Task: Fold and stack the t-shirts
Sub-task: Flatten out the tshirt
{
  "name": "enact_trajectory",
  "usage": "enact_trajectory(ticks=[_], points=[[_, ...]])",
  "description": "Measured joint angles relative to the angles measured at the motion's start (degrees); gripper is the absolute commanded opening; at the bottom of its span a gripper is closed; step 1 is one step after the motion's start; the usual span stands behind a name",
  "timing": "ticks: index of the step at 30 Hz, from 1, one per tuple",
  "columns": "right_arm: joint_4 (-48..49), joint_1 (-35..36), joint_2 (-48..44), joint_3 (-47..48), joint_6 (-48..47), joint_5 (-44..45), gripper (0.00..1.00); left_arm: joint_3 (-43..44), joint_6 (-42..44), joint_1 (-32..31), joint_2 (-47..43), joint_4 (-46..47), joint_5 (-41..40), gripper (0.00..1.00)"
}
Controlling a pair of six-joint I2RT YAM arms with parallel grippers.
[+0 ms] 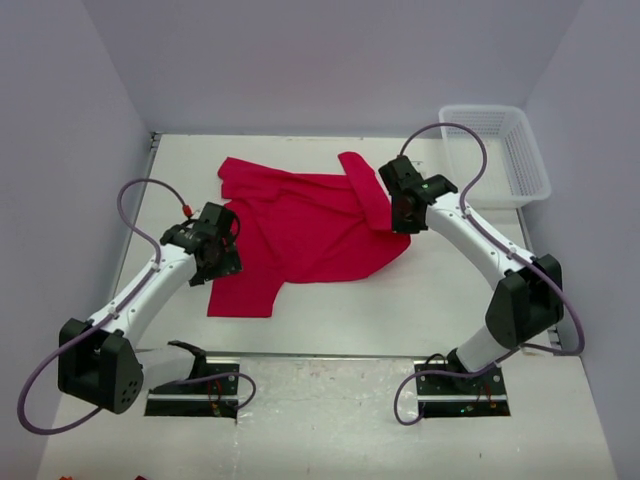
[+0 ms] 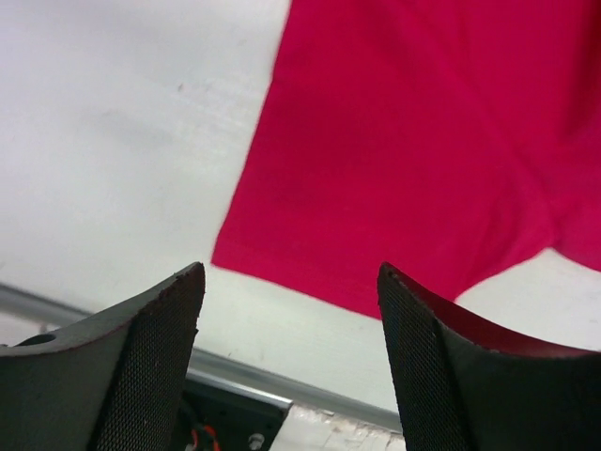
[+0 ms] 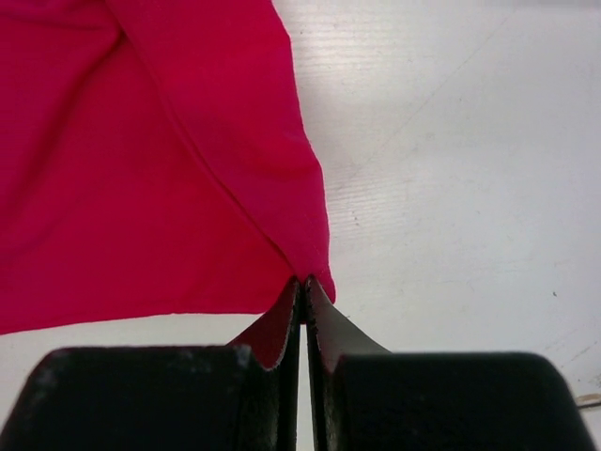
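A single bright red t-shirt [image 1: 305, 228] lies spread and rumpled on the white table, between the two arms. My right gripper [image 1: 399, 222] is shut on the shirt's right edge; in the right wrist view the cloth [image 3: 169, 178] is pinched at the tips of my gripper [image 3: 306, 287] and stretches away to the left. My left gripper [image 1: 222, 262] is open and empty, hovering over the shirt's left side. In the left wrist view its fingers [image 2: 150, 357] frame the shirt's lower edge [image 2: 413, 178] and bare table. The neck label is not visible.
A white mesh basket [image 1: 497, 152] stands at the table's far right corner. The table's metal front rail [image 2: 282, 381] and the arm bases [image 1: 195, 385] lie along the near edge. Walls close in the left, back and right.
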Motion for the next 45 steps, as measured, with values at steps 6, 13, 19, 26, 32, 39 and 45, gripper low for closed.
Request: enact_trajectory(ticks=[6,13,19,26,32,39,45], points=[[2.40,-0.39,-1.62,-1.55,-1.77,-2.80,0.00,-0.85,-4.24,0.09,6.67,-5.42,-1.99,0.72],[4.00,-1.90,-2.43,-2.14,-3.30,-6.01,0.00,-4.61,-8.02,2.03,12.20,-4.83,-0.26,0.62],[5.05,-2.27,-5.31,-2.40,-4.04,-7.63,0.00,-7.96,-8.20,4.85,13.64,-1.51,3.93,0.59],[5.75,-2.32,-5.90,-3.45,-4.31,-8.79,0.00,-9.53,-6.36,8.24,13.81,0.98,8.07,0.57],[5.75,-2.56,-6.93,-3.54,-4.28,-8.98,0.00,-9.38,-3.52,11.45,15.02,1.73,11.30,0.55],[5.66,-2.64,-8.13,-3.54,-4.26,-8.96,0.00,-7.50,-0.66,13.51,18.69,1.09,14.62,0.48],[5.53,-2.71,-8.11,-3.54,-4.26,-8.96,0.00,-7.08,0.44,13.99,20.68,2.25,17.88,0.27]])
